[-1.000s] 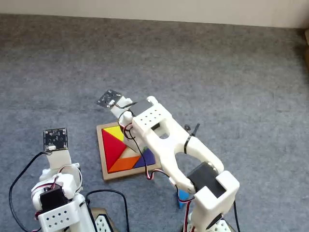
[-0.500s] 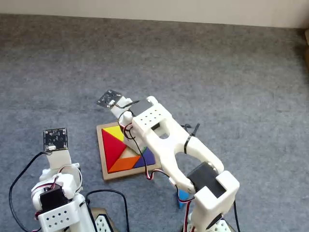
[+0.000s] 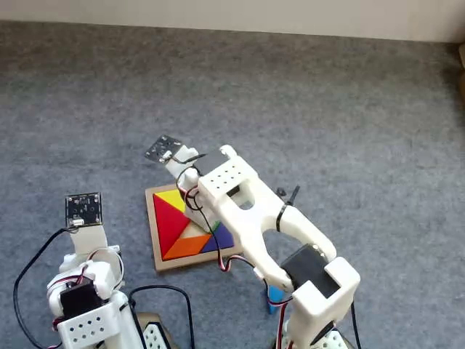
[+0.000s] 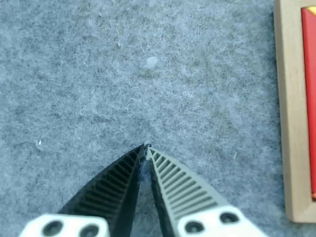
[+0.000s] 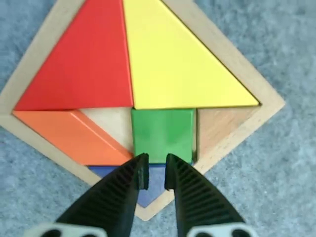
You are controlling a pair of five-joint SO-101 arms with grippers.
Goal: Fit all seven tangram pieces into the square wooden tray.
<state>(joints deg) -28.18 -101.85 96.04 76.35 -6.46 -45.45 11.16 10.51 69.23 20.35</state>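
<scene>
The square wooden tray (image 5: 264,105) holds a red triangle (image 5: 89,64), a yellow triangle (image 5: 173,64), an orange parallelogram (image 5: 74,136) and a green square (image 5: 163,133). A purple-blue triangle (image 5: 155,185) lies at one corner, partly behind my fingers. Two triangular recesses show bare wood. My right gripper (image 5: 156,172) hovers at the green square's edge, slightly open and holding nothing. In the high view the right arm (image 3: 240,203) covers part of the tray (image 3: 154,247). My left gripper (image 4: 144,147) is shut over bare carpet beside the tray's rim (image 4: 289,123).
A small blue piece (image 3: 275,295) lies on the grey carpet by the right arm's base. The left arm (image 3: 83,218) sits folded near the front left. Open carpet stretches behind and to the right of the tray.
The right arm's wrist has edged very slightly to the left. The tray, its pieces and the left arm have stayed put.
</scene>
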